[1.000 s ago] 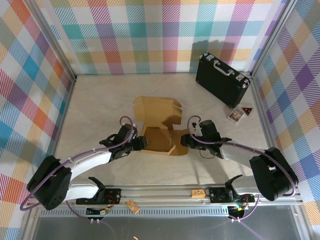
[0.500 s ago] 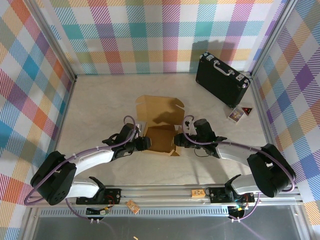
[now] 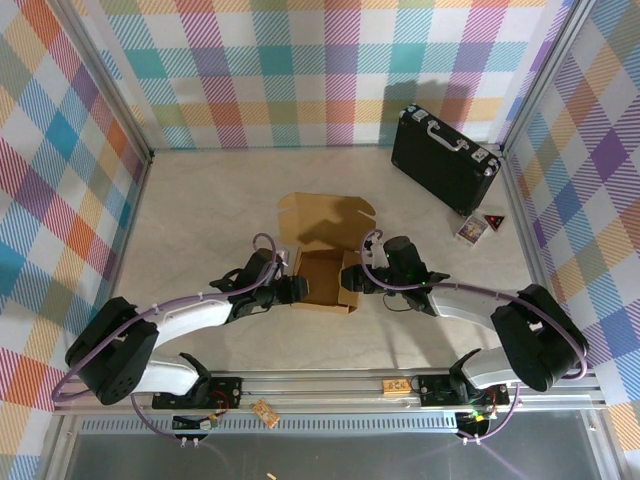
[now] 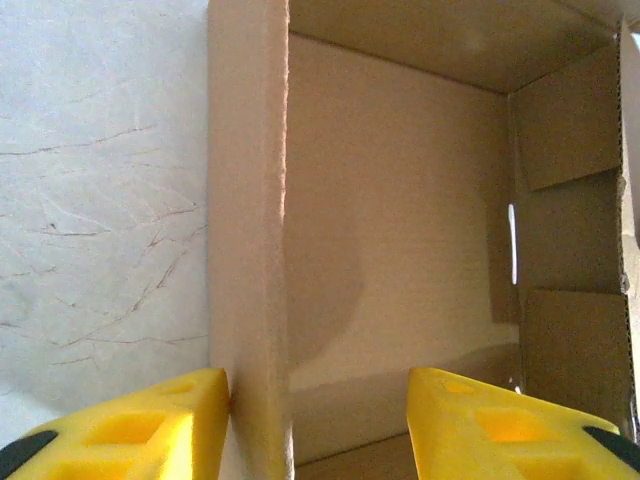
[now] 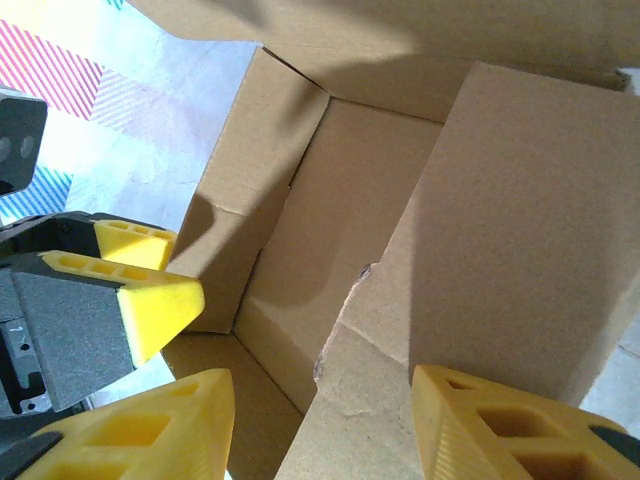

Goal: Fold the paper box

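Observation:
The brown cardboard paper box [image 3: 322, 272] sits mid-table, its side walls raised and its lid flap [image 3: 327, 218] lying behind it. My left gripper [image 3: 291, 290] is at the box's left wall [image 4: 248, 250]. In the left wrist view the jaws [image 4: 318, 392] stand open astride that wall, with the outer finger [image 4: 150, 430] touching it and the inner finger [image 4: 500, 420] apart from it inside the box. My right gripper [image 3: 352, 279] is at the right wall [image 5: 470, 260]. Its jaws [image 5: 320, 385] are open with the wall's edge between them.
A black hard case with silver trim [image 3: 445, 158] leans at the back right. A small card pack [image 3: 470, 229] and a red triangle [image 3: 494, 220] lie in front of it. Checked walls close three sides. The arms' rail [image 3: 330, 385] runs along the near edge.
Both grippers have come inward toward each other, and the box's side walls have risen, leaving the box narrower. The box has slid slightly to the right. The left jaws narrowed a little.

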`<state>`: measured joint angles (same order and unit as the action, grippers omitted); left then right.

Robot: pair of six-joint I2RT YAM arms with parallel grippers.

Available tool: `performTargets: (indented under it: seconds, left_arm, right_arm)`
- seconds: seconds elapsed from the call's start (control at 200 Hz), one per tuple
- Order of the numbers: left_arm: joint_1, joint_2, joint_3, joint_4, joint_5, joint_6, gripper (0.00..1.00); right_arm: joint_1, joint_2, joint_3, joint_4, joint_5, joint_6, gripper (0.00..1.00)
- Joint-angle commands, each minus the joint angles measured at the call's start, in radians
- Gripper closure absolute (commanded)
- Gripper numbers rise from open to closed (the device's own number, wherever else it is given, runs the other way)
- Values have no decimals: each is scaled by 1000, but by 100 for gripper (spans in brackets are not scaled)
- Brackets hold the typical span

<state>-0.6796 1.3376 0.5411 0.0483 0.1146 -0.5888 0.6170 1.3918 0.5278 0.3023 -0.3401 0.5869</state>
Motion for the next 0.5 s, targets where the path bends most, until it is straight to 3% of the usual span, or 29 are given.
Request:
performTargets:
  seconds: [0.0, 0.495]
  left_arm:
    - [-23, 18, -9, 33, 15, -19, 50]
    - [-40, 34, -1, 27, 16, -29, 50]
  right_arm:
    - [9, 30, 18, 37, -14, -11, 50]
    - [64, 90, 75, -23, 2, -34, 49]
